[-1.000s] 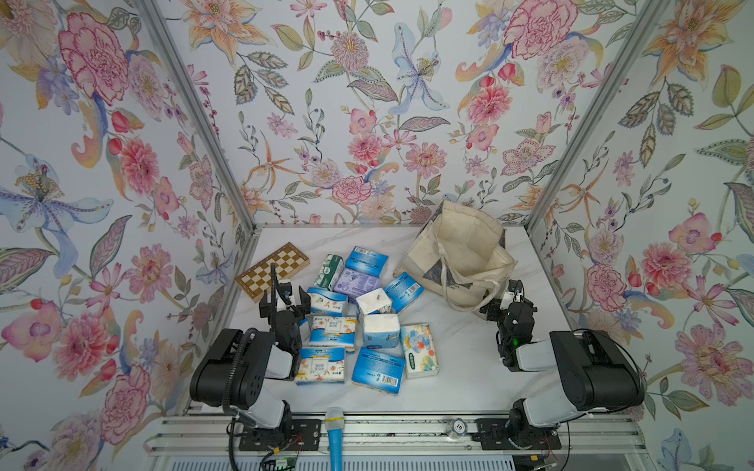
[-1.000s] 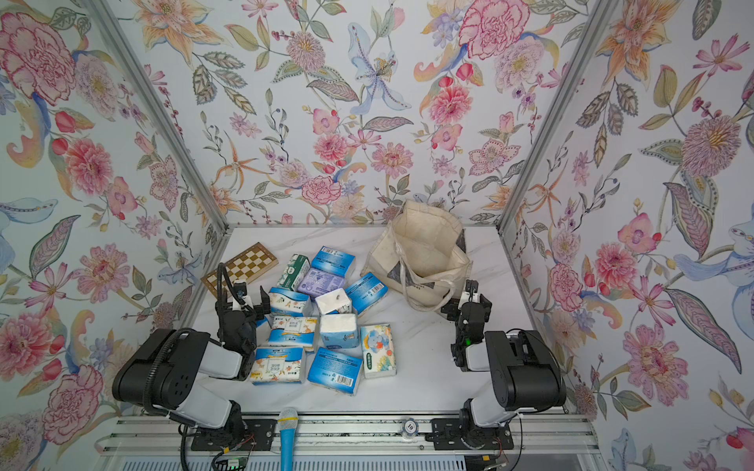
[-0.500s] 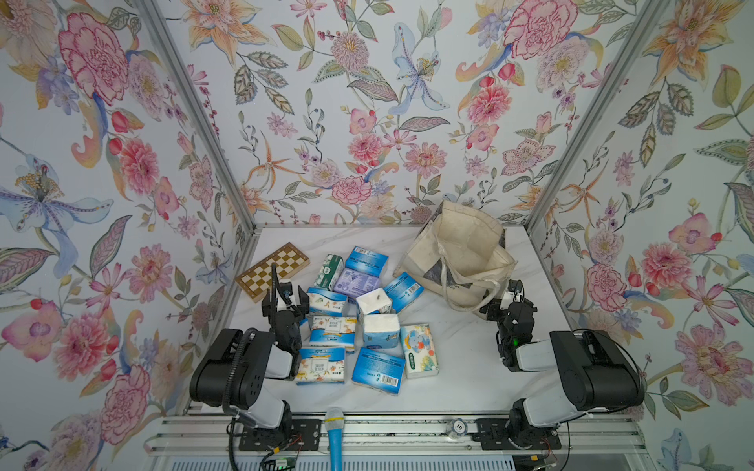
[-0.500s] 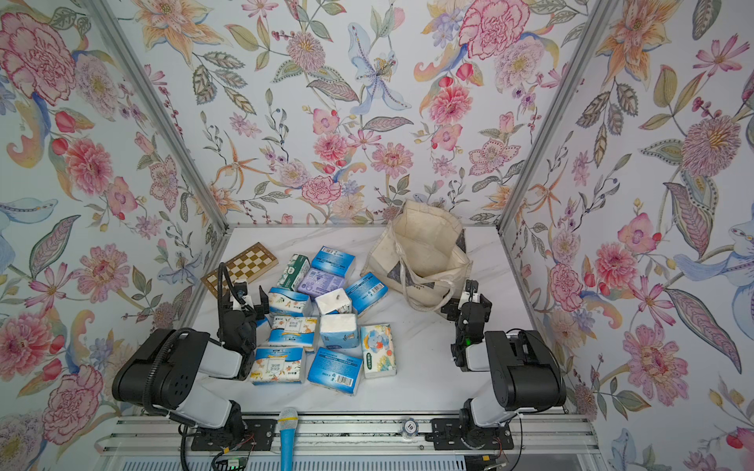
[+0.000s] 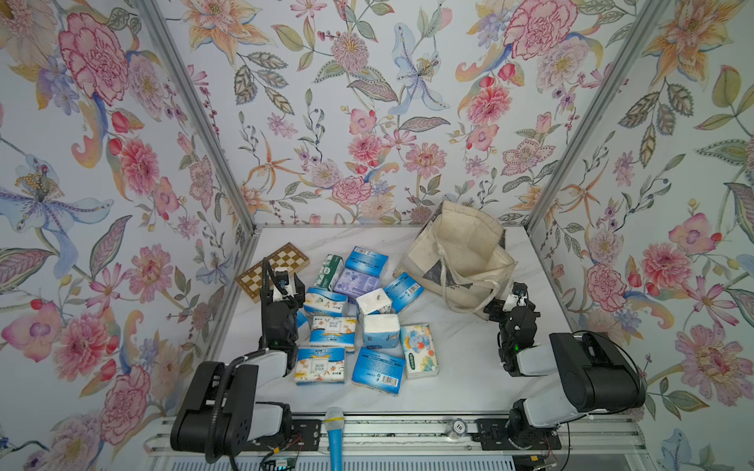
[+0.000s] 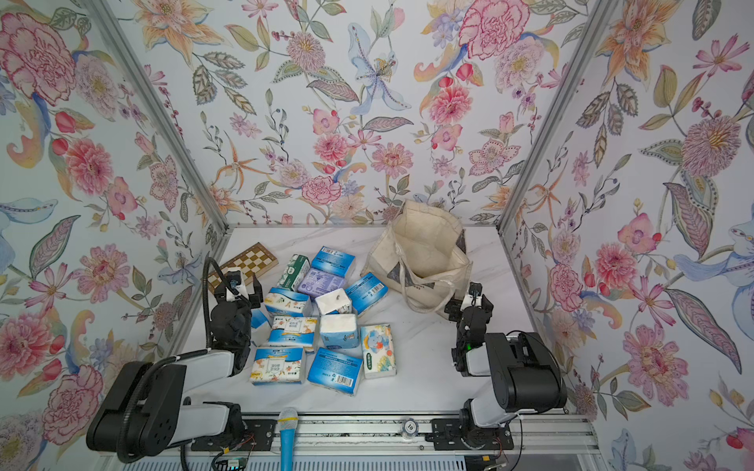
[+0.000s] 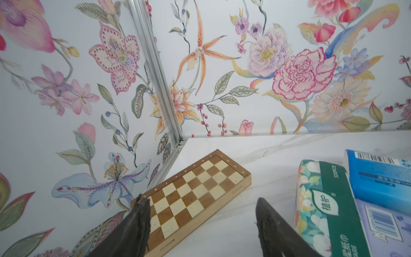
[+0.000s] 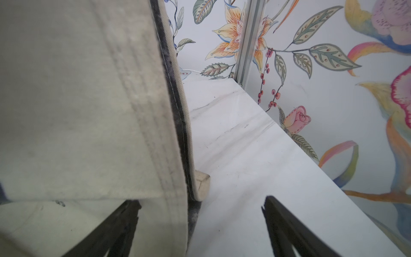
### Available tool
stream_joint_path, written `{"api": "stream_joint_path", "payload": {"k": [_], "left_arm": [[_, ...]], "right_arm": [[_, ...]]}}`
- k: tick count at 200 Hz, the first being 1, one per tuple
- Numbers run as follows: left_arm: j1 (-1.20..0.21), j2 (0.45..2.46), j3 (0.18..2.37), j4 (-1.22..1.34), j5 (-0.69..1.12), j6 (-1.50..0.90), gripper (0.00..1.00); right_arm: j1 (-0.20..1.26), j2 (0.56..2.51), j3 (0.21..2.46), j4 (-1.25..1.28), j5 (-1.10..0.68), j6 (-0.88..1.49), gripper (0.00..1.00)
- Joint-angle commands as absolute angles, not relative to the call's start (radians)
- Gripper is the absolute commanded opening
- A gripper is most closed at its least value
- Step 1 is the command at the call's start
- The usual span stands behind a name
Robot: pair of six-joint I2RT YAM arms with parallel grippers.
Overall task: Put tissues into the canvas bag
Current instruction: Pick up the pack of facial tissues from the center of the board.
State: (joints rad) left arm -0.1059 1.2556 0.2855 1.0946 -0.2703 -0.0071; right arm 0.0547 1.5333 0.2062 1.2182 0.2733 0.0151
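Observation:
Several tissues packs lie in a cluster mid-table in both top views, among them a blue pack (image 5: 378,370), a cartoon elephant pack (image 5: 418,350), a lavender pack (image 5: 356,283) and a green-white pack (image 5: 329,272) (image 7: 327,207). The cream canvas bag (image 5: 461,253) (image 6: 424,248) slumps at the back right, its mouth open upward and its handles trailing forward. My left gripper (image 5: 283,282) (image 7: 201,201) stands open and empty at the cluster's left edge. My right gripper (image 5: 510,301) (image 8: 201,201) is open beside the bag's near right corner, with the bag's cloth edge (image 8: 173,155) between its fingers.
A wooden chessboard (image 5: 273,269) (image 7: 195,189) lies in the back left corner, just ahead of the left gripper. Floral walls close in three sides of the white marble table (image 5: 461,367). A blue microphone (image 5: 334,432) and a small round chip (image 5: 459,427) sit on the front rail.
The left gripper's jaws have drawn in a little. The left arm has risen a little, the right arm stays about where it was, and the packs and bag have not moved.

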Motion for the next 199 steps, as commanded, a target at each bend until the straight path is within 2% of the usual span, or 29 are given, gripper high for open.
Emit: {"api": "stream_joint_path", "payload": {"k": [1,32,71,127,153,176,199], "left_arm": [[-0.118,1.119,0.356,0.879,-0.323,-0.063,0.75],[-0.14,1.001,0.465,0.591,-0.275,-0.196,0.78],[-0.193,0.947,0.512,0.442,-0.304,-0.234,0.77],[-0.216,0.951,0.61,0.373,-0.263,-0.26,0.76],[-0.224,0.986,0.678,0.322,-0.229,-0.267,0.76],[-0.233,1.033,0.774,0.244,-0.204,-0.254,0.76],[-0.258,1.062,0.851,0.199,-0.198,-0.242,0.75]], "right_arm": [[0.052,1.516,0.181,1.289,0.285,0.02,0.89],[0.056,1.499,0.177,1.278,0.273,0.011,0.89],[0.071,1.459,0.153,1.315,0.3,-0.01,0.9],[0.027,0.895,0.236,0.692,0.383,0.084,0.93],[0.009,0.671,0.322,0.347,0.355,0.16,0.93],[0.005,0.578,0.464,0.11,0.262,0.184,0.93],[0.008,0.626,0.66,-0.083,0.102,0.209,0.91]]}}
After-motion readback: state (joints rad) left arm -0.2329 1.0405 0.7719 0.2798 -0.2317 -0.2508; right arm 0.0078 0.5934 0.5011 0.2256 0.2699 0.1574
